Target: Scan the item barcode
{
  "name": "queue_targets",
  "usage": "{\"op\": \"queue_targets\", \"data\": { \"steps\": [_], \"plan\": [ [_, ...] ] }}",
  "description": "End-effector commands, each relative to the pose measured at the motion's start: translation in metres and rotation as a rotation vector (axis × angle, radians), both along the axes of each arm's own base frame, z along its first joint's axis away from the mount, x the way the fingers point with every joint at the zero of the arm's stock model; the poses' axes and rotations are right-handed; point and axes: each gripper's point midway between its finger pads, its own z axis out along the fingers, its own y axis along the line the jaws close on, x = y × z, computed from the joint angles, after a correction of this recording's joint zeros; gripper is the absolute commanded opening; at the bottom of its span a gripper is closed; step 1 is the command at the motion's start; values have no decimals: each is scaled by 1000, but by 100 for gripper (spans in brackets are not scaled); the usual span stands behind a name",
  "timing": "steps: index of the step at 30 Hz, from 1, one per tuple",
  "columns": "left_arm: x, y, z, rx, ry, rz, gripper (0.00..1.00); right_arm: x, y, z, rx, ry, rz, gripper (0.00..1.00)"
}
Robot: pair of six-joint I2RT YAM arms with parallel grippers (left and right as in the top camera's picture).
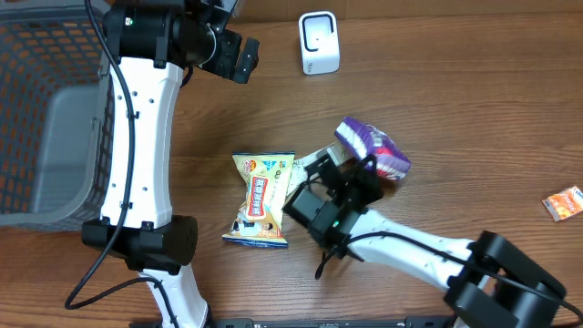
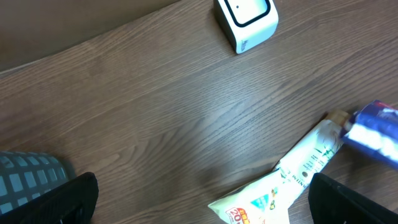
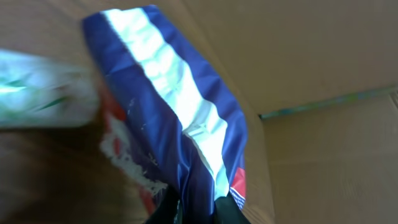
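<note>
Right pincer (image 1: pixel 364 173) is clamped on the purple bag (image 1: pixel 373 150), held up above the table (image 1: pixel 455 109), well apart from the white scanner (image 1: pixel 319 43). Left pincer (image 1: pixel 239 55) is wide apart, empty. Thin bag edge might slip out.

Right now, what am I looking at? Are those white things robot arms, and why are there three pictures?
Yes, two robot arms at a wooden table. One picture looks down from above; the other two come from small cameras on each arm's wrist. The right gripper is shut on a purple bag, seen close up in its own camera. The left gripper is open and holds nothing. On the table lie a yellow snack bag, a white scanner and a small orange packet. A grey basket sits at the left.
</note>
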Motion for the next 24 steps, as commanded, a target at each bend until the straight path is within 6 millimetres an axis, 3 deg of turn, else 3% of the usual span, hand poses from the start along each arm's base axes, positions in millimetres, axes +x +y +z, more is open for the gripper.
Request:
{"op": "queue_targets", "data": {
  "steps": [1,5,7,8,11,12,18,24],
  "plan": [
    [-1,2,5,-7,-12,17,100,-15,32,-33,33,128,103,4],
    [-1,2,5,-7,-12,17,100,-37,56,-57,54,242,197,4],
    [-1,2,5,-7,-12,17,100,-50,68,-67,81,308,242,14],
    [-1,2,5,-7,-12,17,100,-58,75,-73,96,347,270,25],
    [-1,2,5,-7,-12,17,100,-83,92,-89,133,468,344,90],
    [-1,2,5,-7,-12,17,100,-92,98,-94,145,505,369,100],
    [-1,2,5,-7,-12,17,100,-119,115,-96,305,526,332,100],
    [-1,2,5,-7,-12,17,100,-151,100,-86,528,638,73,100]
  ]
}}
